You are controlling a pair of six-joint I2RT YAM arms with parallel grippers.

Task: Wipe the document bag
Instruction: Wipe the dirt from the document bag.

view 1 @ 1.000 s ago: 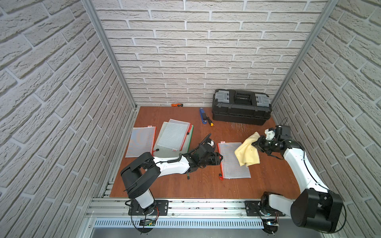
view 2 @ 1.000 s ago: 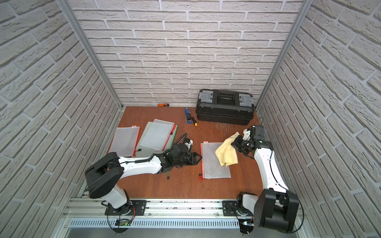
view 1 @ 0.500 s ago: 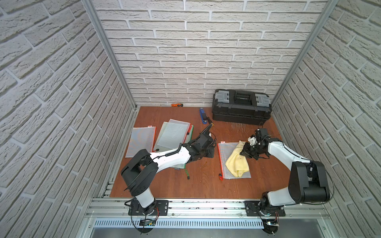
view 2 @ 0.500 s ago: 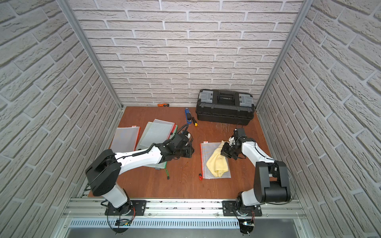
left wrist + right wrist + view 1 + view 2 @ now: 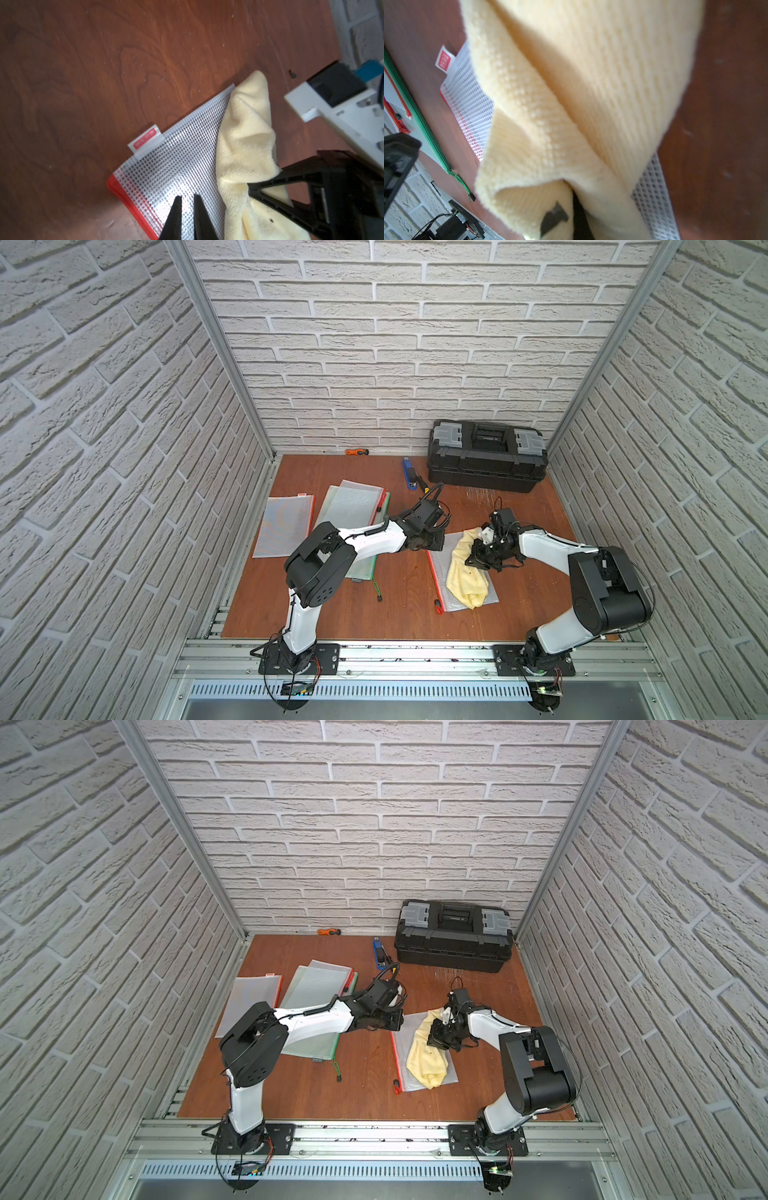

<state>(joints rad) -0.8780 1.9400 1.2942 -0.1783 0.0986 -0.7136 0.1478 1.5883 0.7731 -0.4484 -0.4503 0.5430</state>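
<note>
The document bag, clear mesh with a red zip edge, lies flat on the brown table, right of centre. A yellow cloth is draped along it. My right gripper is shut on the cloth's upper part and low over the bag; in the right wrist view the cloth wraps the gripper. My left gripper has its tips over the bag's far left corner. Its jaws stand almost together with nothing between them.
A black toolbox stands at the back right. Other mesh bags lie at the left, one green-zipped bag partly under my left arm. A blue tool and an orange one lie near the back wall.
My right gripper carried the cloth from beside the bag down onto it and drew it toward the front. My left gripper moved to the bag's far corner and its jaws closed.
</note>
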